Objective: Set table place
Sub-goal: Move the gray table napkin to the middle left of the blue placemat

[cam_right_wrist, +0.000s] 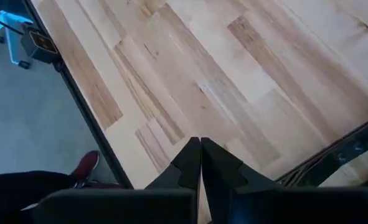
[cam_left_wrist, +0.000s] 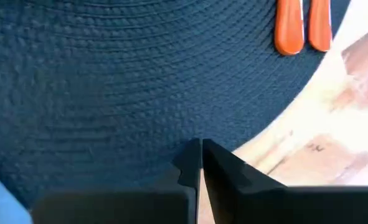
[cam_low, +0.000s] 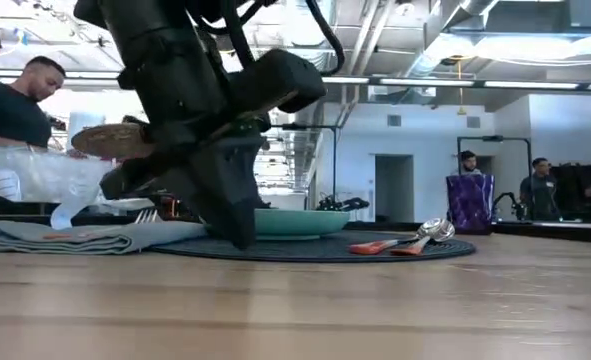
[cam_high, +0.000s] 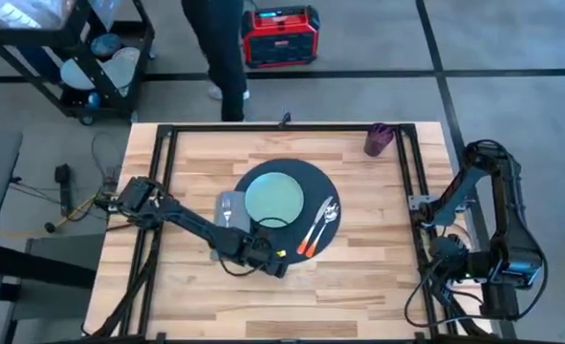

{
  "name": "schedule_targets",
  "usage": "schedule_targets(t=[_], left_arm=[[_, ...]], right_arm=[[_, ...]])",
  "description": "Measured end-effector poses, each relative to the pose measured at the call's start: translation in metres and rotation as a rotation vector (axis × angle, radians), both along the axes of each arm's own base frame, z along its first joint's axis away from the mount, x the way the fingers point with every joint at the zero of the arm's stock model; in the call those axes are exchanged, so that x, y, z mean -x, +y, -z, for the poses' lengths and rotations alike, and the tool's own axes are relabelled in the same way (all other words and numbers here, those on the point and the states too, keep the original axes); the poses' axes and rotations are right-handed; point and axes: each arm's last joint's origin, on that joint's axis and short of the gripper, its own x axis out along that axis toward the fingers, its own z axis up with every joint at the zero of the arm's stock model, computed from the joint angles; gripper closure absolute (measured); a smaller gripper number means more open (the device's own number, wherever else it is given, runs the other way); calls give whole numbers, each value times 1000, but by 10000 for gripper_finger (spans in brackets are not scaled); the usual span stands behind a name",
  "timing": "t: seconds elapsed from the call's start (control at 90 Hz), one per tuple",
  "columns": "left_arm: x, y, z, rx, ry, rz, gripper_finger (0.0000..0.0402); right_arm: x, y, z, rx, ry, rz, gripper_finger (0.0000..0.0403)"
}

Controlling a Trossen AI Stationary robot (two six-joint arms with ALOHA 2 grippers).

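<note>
Left end effector [cam_high: 280, 264]; one placemat [cam_high: 313, 182], one plate [cam_high: 273, 194].

Open-ceilinged lab with equipment cart [cam_high: 91, 57]

Even, bright overhead light fills the high view, and the table [cam_high: 358, 277] shows only soft shadows. In the low view ceiling strip lights and pale walls glow behind, so the left end effector [cam_low: 237, 215] reads as a dark, backlit shape, and the near wood is out of focus. In the left wrist view the wood beside the placemat [cam_left_wrist: 109, 81] is washed out by glare.
</note>
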Motion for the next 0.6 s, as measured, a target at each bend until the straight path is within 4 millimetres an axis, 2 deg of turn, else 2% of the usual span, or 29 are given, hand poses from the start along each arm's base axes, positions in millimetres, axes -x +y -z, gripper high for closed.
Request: schedule_targets(t=[0.167,0.3,0.433,0.6], left_arm=[[-3,8,0,-10,-1,10,402],[-13,4,12,67,-18,84,402],[-29,-12,31,222,-83,143,401],[-58,-35,31,238,-152,296,401]], right_arm=[[0,1,0,-9,-1,0,403],[0,2,0,-17,-2,0,403],[0,2,0,-28,-5,8,403],[-1,3,-1,-45,-19,16,403]])
